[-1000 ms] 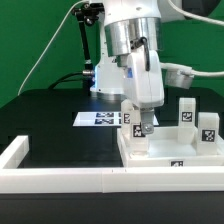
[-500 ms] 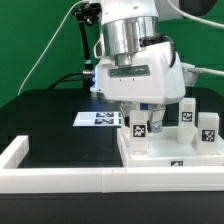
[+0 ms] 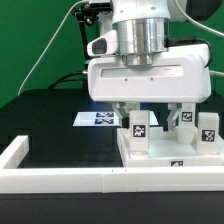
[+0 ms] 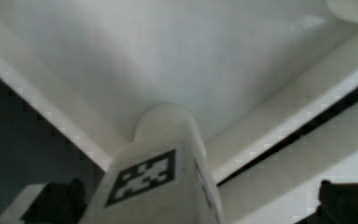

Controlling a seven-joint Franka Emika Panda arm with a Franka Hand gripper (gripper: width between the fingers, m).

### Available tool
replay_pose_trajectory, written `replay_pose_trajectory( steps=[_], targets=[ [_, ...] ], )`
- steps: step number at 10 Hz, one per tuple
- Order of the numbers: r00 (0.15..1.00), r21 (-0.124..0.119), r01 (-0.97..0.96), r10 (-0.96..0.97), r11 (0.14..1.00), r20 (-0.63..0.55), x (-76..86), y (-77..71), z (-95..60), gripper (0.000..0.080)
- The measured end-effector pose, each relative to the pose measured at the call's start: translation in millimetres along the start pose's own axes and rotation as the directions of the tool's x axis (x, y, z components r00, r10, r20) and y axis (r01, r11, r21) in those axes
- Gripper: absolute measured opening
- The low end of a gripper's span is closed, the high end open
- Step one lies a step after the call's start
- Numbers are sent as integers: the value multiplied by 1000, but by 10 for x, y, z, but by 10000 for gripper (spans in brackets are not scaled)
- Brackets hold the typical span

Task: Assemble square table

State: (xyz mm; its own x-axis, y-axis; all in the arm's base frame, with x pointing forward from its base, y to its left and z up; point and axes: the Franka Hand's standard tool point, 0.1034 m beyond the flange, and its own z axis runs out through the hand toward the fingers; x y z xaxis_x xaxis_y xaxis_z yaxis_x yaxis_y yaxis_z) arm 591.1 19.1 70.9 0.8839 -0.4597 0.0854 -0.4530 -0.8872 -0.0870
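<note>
Legs [image 3: 138, 131] upright on square slab [image 3: 170, 158], claw [image 3: 150, 108] open.

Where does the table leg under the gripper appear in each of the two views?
Exterior view: the table leg stands upright on the square slab, between the open gripper's fingers.
Wrist view: same leg, centre, tag facing the camera.
Shared landmark: the slab.

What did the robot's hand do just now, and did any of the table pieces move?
The gripper turned sideways over the near leg and opened its fingers wide, letting that leg go. It stands upright on the square table top. The other legs, table top and marker board stayed put.
</note>
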Motion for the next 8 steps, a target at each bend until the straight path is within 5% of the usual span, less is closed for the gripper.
replay_pose_trajectory(
  steps=[5, 6, 7, 8],
  targets=[
    [924, -8, 383, -383, 924, 5, 68, 122, -7, 640],
    [923, -7, 384, -384, 923, 6, 63, 114, -5, 485],
    [923, -7, 384, -384, 923, 6, 61, 113, -3, 485],
    [923, -7, 384, -384, 923, 6, 61, 115, -2, 299]
  ],
)
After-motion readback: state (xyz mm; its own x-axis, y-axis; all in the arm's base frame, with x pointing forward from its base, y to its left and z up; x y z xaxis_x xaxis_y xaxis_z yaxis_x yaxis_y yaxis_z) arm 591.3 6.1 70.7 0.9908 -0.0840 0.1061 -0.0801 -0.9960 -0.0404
